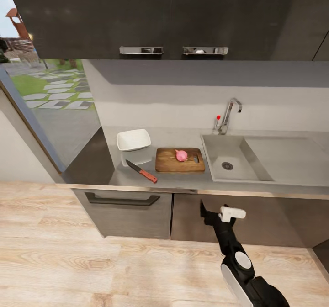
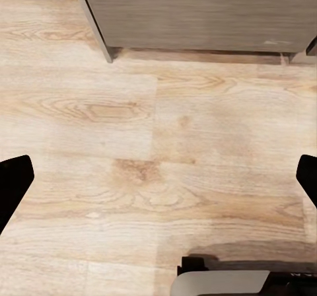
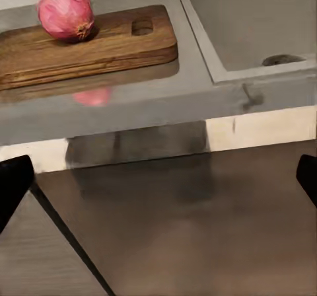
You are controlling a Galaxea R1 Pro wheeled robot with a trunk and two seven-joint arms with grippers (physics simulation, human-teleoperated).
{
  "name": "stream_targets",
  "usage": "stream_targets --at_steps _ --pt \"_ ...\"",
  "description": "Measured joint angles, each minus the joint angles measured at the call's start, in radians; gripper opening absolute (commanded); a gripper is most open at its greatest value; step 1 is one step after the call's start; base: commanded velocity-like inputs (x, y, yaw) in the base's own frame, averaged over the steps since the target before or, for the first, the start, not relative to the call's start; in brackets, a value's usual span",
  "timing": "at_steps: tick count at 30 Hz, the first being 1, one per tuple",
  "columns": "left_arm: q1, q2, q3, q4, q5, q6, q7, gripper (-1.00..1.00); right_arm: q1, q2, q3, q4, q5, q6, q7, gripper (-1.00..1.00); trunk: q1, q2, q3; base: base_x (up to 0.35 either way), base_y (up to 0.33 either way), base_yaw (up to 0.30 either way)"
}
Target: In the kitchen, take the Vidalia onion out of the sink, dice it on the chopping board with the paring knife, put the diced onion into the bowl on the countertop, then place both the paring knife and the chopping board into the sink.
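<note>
one onion [image 1: 181, 155] on board [image 1: 176, 161], knife [image 1: 141, 171] & bowl [image 1: 133, 140] left of it; both grippers wide open, empty.

Countertop [image 1: 183, 179]: white bowl [image 1: 133, 140] at left; paring knife [image 1: 141, 171] lying just in front of it; chopping board [image 1: 179, 160] beside the sink [image 1: 237, 158], carrying the whole Vidalia onion [image 1: 181, 155]. Right gripper [image 1: 214, 214] low, before the cabinet doors [image 1: 128, 211], jaws wide open.

onion [image 1: 181, 155]: pink-red
board [image 1: 173, 163]: brown wood grain
knife [image 1: 141, 171]: dark blade, red-orange handle
bowl [image 1: 133, 140]: white
countertop [image 1: 183, 179]: smooth grey
sink [image 1: 230, 154]: grey steel
floor [image 1: 91, 266]: pale wood planks
cabinets [image 1: 128, 211]: dark grey
</note>
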Motion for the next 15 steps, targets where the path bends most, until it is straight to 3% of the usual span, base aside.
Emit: stream_targets --at_steps 10,11,15 --pt "0.000 0.000 0.000 0.001 0.000 0.000 0.000 1.00 -0.006 0.004 -0.011 -0.100 0.056 0.180 0.000 1.00 0.000 0.000 0.000 0.000 0.000 0.000" --pt "0.000 0.000 0.000 0.002 -0.001 0.000 0.000 1.00 -0.024 0.010 -0.013 -0.107 0.064 0.237 0.000 1.00 0.000 0.000 0.000 0.000 0.000 0.000" --pt "0.000 0.000 0.000 0.001 -0.001 0.000 0.000 1.00 -0.081 0.022 -0.014 -0.110 0.073 0.321 0.001 1.00 0.000 0.000 0.000 0.000 0.000 0.000"
